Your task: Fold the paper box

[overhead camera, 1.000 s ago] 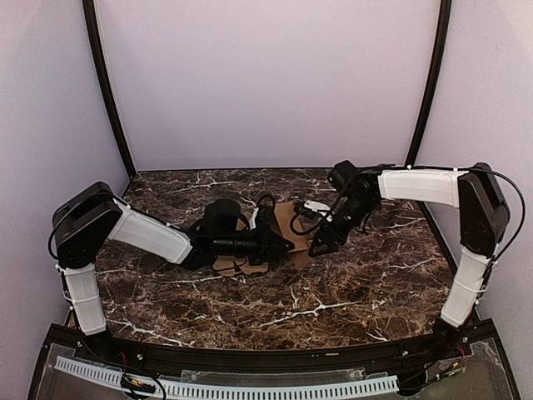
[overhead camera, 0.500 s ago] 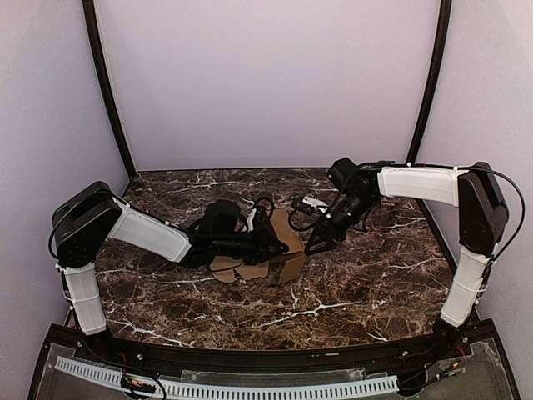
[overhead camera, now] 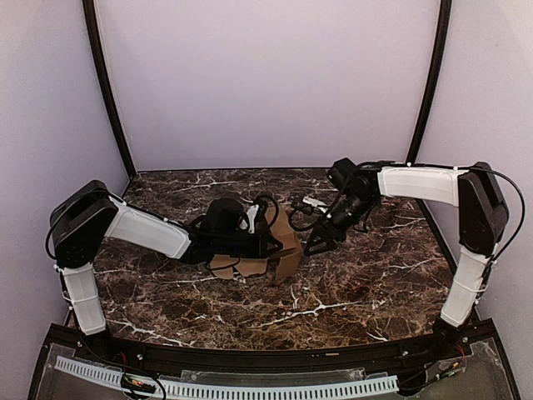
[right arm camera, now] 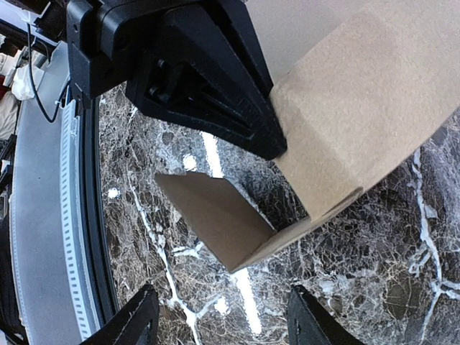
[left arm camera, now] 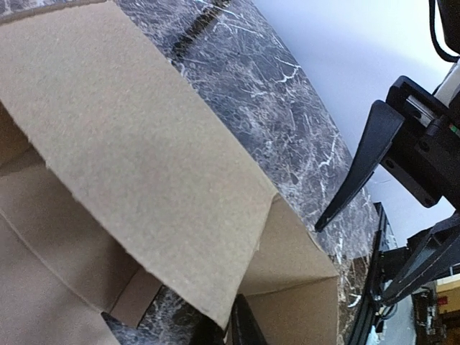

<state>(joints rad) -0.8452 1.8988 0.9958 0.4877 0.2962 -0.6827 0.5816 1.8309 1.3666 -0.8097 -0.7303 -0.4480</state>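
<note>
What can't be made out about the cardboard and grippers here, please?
- Top view: left gripper fingertips, hidden behind the cardboard.
- Left wrist view: cardboard's full shape, cut off by frame edges.
- Right wrist view: right gripper fingers, mostly cropped at the bottom edge.
- Top view: fold lines, too small.

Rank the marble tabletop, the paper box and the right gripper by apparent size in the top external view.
1. marble tabletop: by far the largest.
2. paper box: mid-sized, partly covered by the left arm.
3. right gripper: smallest, and its open fingers look slimmer than the box.
</note>
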